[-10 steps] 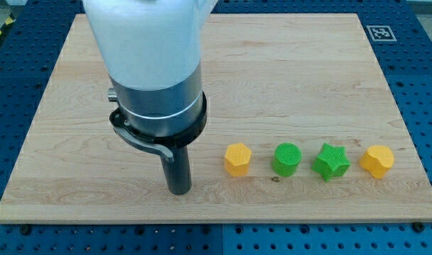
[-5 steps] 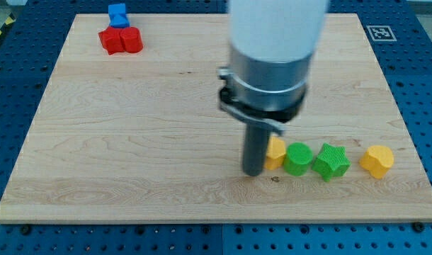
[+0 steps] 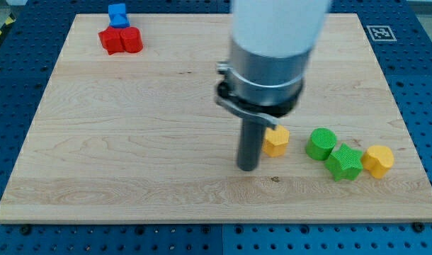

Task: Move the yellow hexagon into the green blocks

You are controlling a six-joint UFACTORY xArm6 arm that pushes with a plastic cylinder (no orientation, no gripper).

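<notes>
The yellow hexagon [image 3: 276, 141] lies on the wooden board [image 3: 131, 127] right of centre, near the view's bottom. My tip [image 3: 248, 168] stands just left of it, very close or touching. A green round block [image 3: 321, 144] sits a gap to the hexagon's right. A green star block [image 3: 344, 163] lies below and right of the round one, touching it. A second yellow block [image 3: 378, 161] sits against the star's right side.
Two red blocks [image 3: 121, 40] and two blue blocks [image 3: 117, 13] cluster at the board's top left. A black-and-white marker [image 3: 380, 32] sits at the top right corner. The arm's white and grey body [image 3: 271, 49] hides the board's upper middle.
My tip swept right and pushed the yellow hexagon into the green round block. The green blocks have since shifted right, the star now touches the second yellow block, and a gap separates hexagon and round block.
</notes>
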